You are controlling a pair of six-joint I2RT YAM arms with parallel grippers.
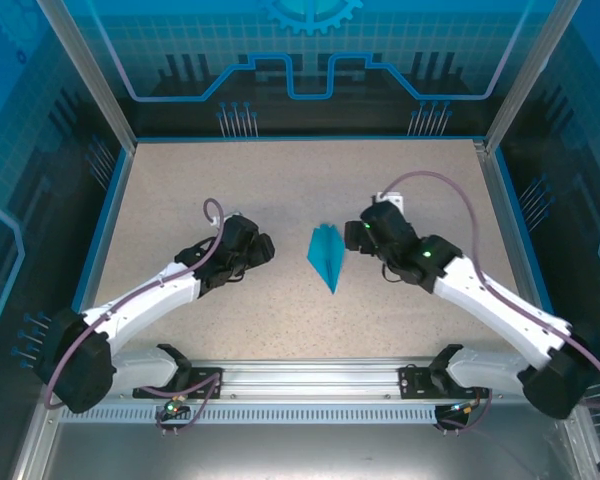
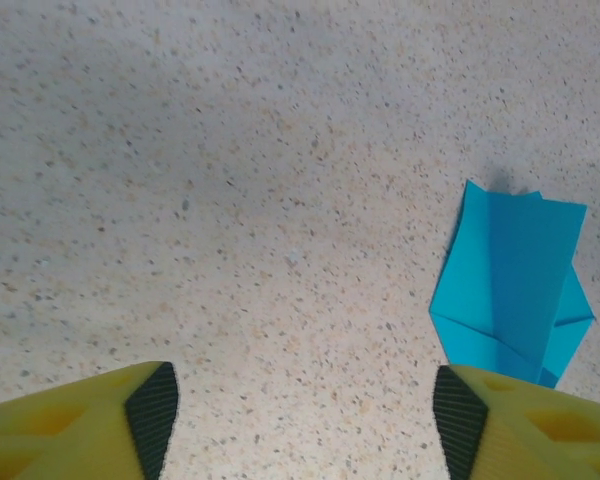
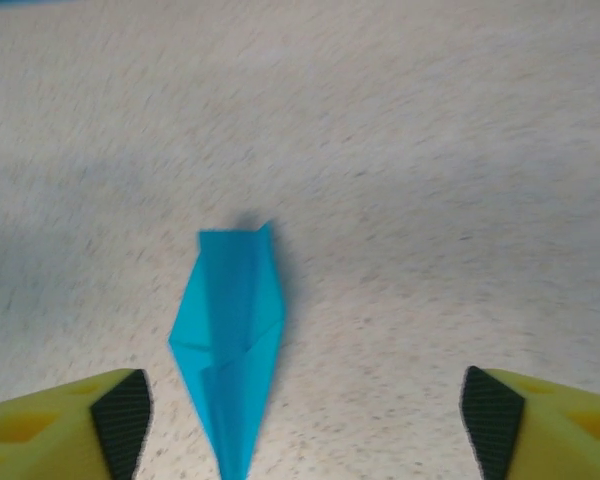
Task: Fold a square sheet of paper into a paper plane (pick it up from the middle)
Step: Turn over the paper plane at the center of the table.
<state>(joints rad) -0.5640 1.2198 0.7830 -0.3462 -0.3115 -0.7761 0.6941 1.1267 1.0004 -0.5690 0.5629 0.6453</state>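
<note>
Left pincer [image 2: 303,408] and right pincer [image 3: 306,420] are gaping empty; the paper plane [image 1: 326,256] is lying between them (seemingly finished).

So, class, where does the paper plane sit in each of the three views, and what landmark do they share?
Top external: paper plane mid-picture, lying on the table.
Left wrist: paper plane at the right edge, mid-height.
Right wrist: paper plane lower centre-left, tip pointing down.
Shared landmark: the table's speckled surface.
</note>
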